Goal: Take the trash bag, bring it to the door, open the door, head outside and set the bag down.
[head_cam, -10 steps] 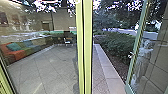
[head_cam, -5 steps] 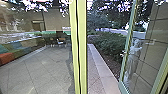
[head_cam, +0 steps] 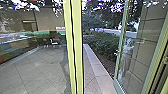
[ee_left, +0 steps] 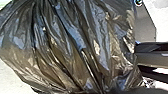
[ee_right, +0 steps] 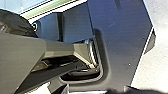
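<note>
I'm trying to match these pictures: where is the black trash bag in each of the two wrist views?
Left wrist view: the trash bag is large and close, its folds plain.
Right wrist view: probably its dark, glossy edge, beside the robot's own grey bar.
Shared landmark: pale ground.

From high up, the head view faces forward and down past a post [head_cam: 77, 40] to a hedge [head_cam: 106, 43]; close wrist views share the robot's plate [ee_right: 120, 45], the left facing the trash bag [ee_left: 72, 47].
</note>
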Tool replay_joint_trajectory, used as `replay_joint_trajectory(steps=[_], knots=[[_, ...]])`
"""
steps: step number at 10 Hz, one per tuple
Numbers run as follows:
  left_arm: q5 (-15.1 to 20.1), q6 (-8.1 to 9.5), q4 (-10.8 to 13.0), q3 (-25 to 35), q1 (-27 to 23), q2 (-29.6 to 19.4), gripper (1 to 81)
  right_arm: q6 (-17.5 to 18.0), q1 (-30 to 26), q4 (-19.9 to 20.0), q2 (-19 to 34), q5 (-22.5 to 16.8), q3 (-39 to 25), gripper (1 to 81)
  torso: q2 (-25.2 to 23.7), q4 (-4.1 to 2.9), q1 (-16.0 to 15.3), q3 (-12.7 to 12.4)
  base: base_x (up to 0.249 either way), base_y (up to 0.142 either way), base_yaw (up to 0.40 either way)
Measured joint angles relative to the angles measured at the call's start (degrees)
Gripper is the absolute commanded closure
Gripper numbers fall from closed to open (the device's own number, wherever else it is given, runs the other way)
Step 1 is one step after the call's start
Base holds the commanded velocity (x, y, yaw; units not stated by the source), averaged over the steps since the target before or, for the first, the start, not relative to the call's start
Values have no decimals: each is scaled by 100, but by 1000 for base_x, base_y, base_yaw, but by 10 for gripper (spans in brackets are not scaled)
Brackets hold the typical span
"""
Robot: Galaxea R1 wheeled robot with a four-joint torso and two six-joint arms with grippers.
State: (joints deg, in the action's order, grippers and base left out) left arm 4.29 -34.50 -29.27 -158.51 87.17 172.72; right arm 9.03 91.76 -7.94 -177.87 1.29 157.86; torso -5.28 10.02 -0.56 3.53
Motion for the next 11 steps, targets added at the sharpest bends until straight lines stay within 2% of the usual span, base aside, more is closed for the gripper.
replay_joint_trajectory(steps=[3,11], knots=[[6,-1,0,2,6,0,811,-6,-2,-5,-2,-2,0,10,0,0,-2,0,0,51,0],[-22,0,0,0,17,27,811,-2,-4,0,-7,0,6,10,0,0,-2,0,0,0,0]])
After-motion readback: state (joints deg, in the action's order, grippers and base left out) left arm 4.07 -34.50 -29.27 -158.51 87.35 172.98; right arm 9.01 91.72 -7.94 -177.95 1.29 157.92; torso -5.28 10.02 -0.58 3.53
